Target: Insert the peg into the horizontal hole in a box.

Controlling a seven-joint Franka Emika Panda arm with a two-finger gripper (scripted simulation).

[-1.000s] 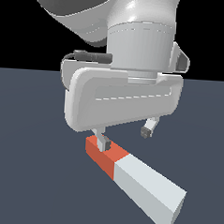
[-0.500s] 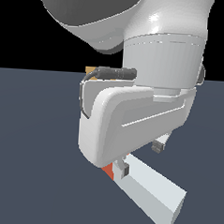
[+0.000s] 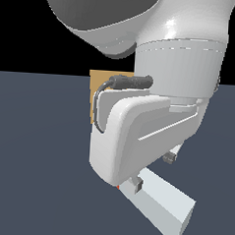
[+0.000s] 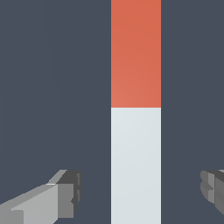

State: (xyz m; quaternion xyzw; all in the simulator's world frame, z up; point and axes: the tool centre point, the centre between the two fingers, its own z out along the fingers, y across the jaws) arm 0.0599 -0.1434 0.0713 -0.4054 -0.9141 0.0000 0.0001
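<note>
The peg (image 4: pixel 135 109) lies flat on the dark floor, red at one end and light grey-white along the rest. In the exterior view its white part (image 3: pixel 161 203) sticks out from under my hand, and only a sliver of red (image 3: pixel 118 187) shows. My gripper (image 4: pixel 141 190) is open and straddles the white part just behind the red section. One finger (image 4: pixel 65 197) stands on each side, with a gap to the peg. The gripper (image 3: pixel 155 170) hangs low over the peg. A corner of the tan box (image 3: pixel 99 91) shows behind my hand. The hole is hidden.
The dark grey floor (image 3: pixel 34 149) spreads all around. My large white hand and arm (image 3: pixel 138 135) block most of the exterior view, including most of the box.
My hand has come down over the peg and closer to the camera, now covering nearly all of the red end. The tan box has come into sight behind it. The peg has not moved.
</note>
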